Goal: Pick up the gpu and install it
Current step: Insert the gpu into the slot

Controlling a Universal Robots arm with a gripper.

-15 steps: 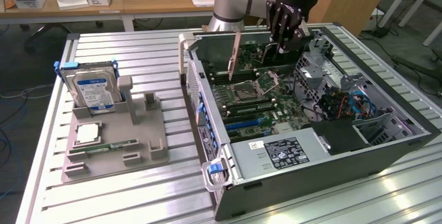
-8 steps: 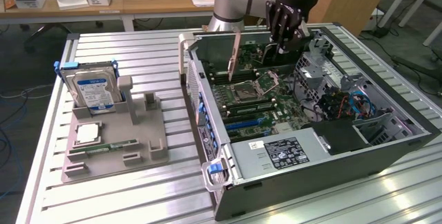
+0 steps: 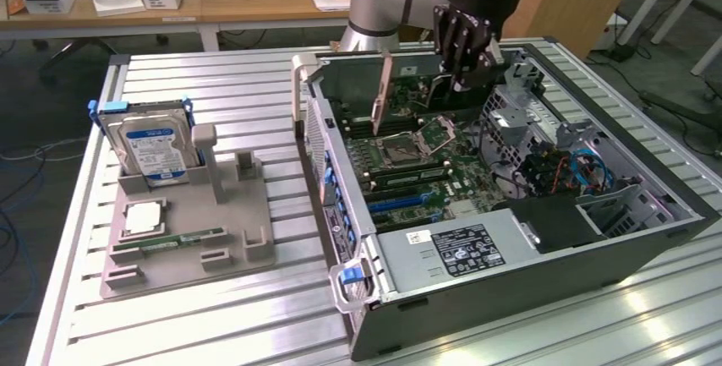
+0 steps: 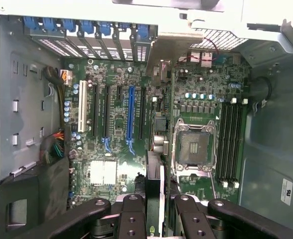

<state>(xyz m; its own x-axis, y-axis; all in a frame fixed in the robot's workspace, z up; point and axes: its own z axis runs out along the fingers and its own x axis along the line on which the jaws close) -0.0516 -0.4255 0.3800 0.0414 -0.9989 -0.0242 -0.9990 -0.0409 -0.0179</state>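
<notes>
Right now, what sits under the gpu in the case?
The motherboard, with the blue slot beside the gpu. The strip directly beneath its edge is covered.

On the counter (image 3: 226, 324) an open computer case (image 3: 542, 298) lies on its side at the exterior view's right, the motherboard (image 3: 457, 159) flat on its floor. A fixture tray (image 3: 192, 214) lies just beside the case, to the exterior view's left. A hard drive (image 3: 155, 142) stands on edge at the tray's far end, and a memory stick (image 3: 169, 239) lies flat nearer. Inside the case's far end the gpu (image 3: 384, 95) stands on edge over the motherboard, with the gripper (image 3: 465, 79) higher, toward that view's right. A power supply (image 3: 461, 250) sits at the near end
</notes>
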